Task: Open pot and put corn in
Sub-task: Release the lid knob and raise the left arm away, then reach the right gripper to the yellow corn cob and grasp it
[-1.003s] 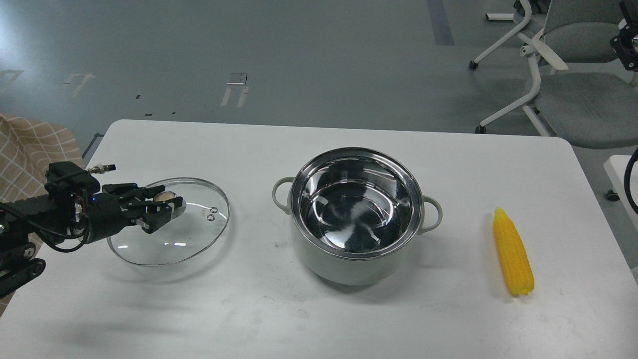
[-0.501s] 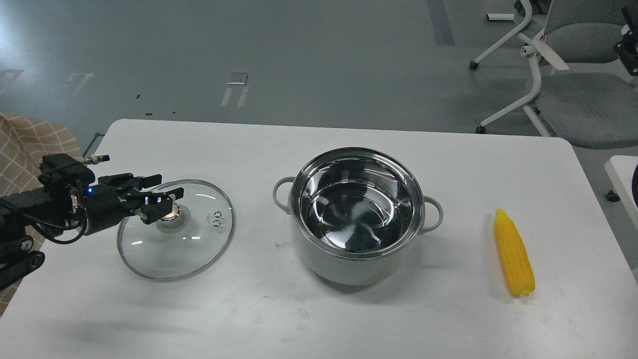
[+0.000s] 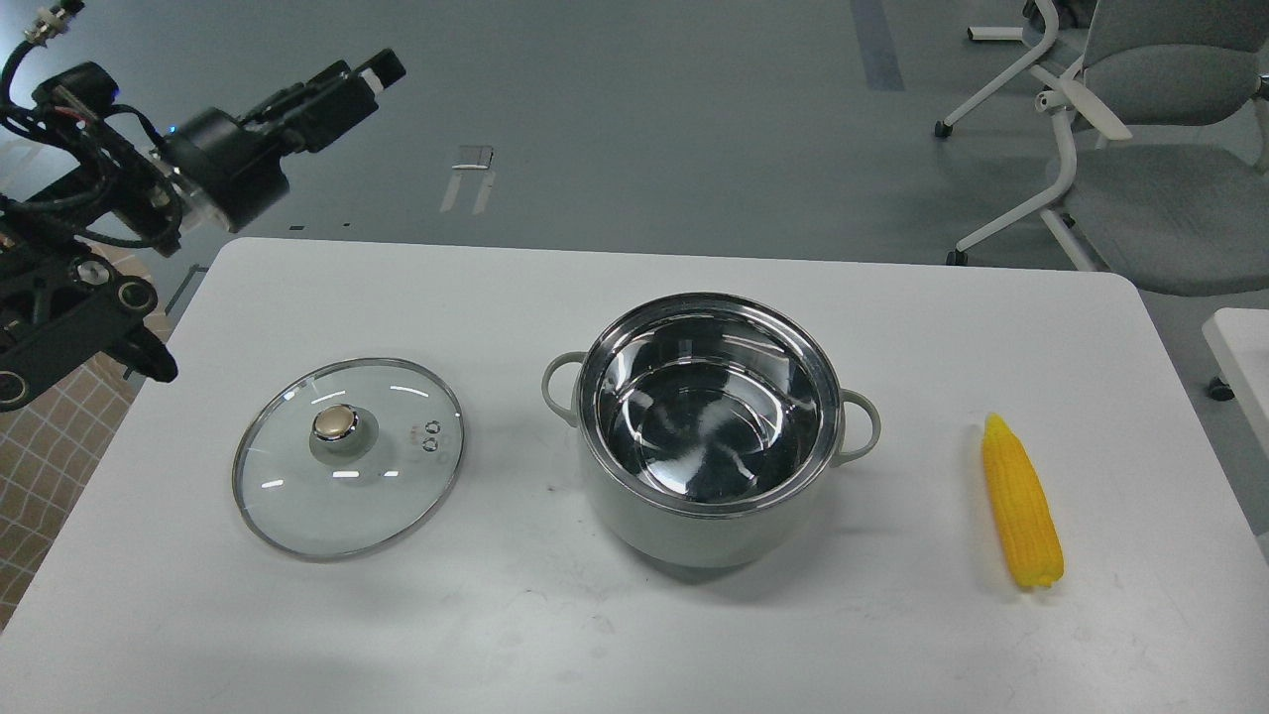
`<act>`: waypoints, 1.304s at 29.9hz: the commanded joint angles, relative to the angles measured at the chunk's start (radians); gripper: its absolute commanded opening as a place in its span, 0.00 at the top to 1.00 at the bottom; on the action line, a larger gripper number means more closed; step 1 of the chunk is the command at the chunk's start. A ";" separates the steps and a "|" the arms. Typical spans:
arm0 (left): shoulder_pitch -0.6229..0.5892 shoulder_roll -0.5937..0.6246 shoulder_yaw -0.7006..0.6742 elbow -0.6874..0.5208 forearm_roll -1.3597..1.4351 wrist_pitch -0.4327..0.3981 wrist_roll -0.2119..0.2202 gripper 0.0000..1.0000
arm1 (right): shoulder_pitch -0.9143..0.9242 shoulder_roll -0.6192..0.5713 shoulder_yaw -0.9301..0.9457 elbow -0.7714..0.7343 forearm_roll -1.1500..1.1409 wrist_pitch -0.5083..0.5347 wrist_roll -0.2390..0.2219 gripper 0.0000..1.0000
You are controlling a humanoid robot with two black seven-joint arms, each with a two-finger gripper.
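Observation:
The pale grey-green pot [image 3: 694,531] stands uncovered in the middle of the white table [image 3: 634,288], its shiny steel inside empty. The yellow corn [image 3: 1021,504] lies on the table to the pot's right, pointed end away from me. The glass lid [image 3: 347,496] with its gold knob [image 3: 335,423] lies flat on the table to the pot's left. My left gripper [image 3: 369,75] is raised high above the table's far left corner, empty and well clear of the lid. It is seen side-on and dark, so its fingers cannot be told apart. My right gripper is out of view.
Grey office chairs [image 3: 1140,119] stand on the floor beyond the table's far right corner. A checked tan cloth [image 3: 45,446] hangs at the table's left edge. A white surface [image 3: 1244,347] shows at the right edge.
My left gripper let go of the lid's knob and rose up and back, away from the table. The lid now lies flat and still. The pot and corn have not moved.

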 commanded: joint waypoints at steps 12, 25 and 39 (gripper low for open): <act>-0.021 -0.185 -0.174 0.033 -0.423 -0.003 0.000 0.03 | -0.031 -0.045 -0.456 0.140 -0.560 -0.059 -0.013 0.01; -0.023 -0.222 -0.203 0.078 -0.531 -0.009 0.059 0.03 | -0.103 0.061 -0.576 0.126 -0.555 -0.171 -0.201 0.06; -0.021 -0.223 -0.209 0.078 -0.532 -0.014 0.056 0.03 | -0.112 0.164 -0.582 0.072 -0.553 -0.175 -0.205 0.18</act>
